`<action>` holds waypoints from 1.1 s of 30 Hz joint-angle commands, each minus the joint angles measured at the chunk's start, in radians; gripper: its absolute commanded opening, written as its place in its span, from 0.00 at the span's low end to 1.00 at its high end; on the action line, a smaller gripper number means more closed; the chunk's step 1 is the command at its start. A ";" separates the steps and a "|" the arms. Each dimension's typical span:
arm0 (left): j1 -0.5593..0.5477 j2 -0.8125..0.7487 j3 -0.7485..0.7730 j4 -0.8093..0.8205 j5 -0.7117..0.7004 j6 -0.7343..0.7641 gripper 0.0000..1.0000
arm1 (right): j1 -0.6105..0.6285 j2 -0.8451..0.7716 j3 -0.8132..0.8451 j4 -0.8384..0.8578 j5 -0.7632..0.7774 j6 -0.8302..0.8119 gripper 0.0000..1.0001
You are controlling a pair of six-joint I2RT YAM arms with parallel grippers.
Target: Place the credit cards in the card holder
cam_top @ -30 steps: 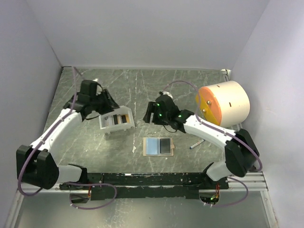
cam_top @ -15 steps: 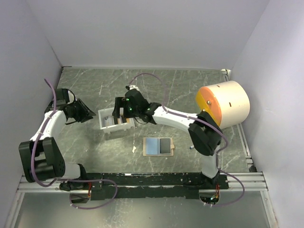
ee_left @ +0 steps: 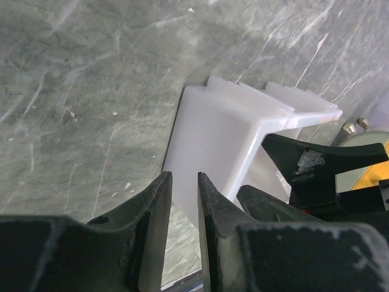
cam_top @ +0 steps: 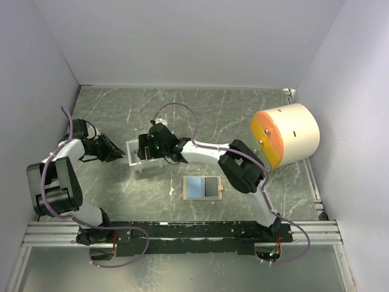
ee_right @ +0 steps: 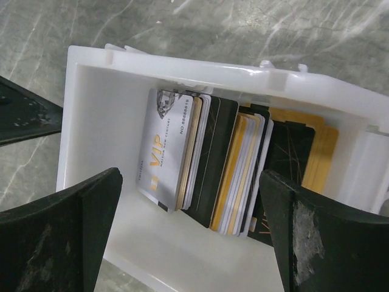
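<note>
Over white plastic tray (ee_right: 91, 79), right jaws wide open astride upright black, white, gold credit cards (ee_right: 182, 152) — lower squarely, pinch one card. Left jaws near-shut beside tray wall, grip unclear. Tan leather card holder (cam_top: 185, 188) open on desk (cam_top: 200, 109).

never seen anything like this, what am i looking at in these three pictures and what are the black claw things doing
These are two robot arms bolted to the near edge of a table. One picture looks down from above. The other two come from a small camera on each wrist, so the black shapes are that arm's own fingers. On the table are a white tray full of bank cards, an open tan card holder and a big cream drum with an orange face. The right gripper hangs wide open over the cards, holding nothing. The left gripper is at the tray's edge, fingers nearly together; I cannot tell whether it pinches the tray.
</note>
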 commanded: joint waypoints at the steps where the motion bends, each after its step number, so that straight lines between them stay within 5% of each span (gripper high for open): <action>1: 0.010 0.055 0.000 0.026 0.078 0.028 0.33 | 0.009 0.045 0.048 0.016 0.042 0.004 0.99; 17: 0.009 0.164 -0.005 0.059 0.174 0.052 0.32 | 0.016 0.171 0.173 -0.004 -0.114 0.088 0.98; 33: -0.007 0.189 -0.004 0.080 0.203 0.046 0.31 | -0.014 0.063 0.032 0.372 -0.397 0.265 0.86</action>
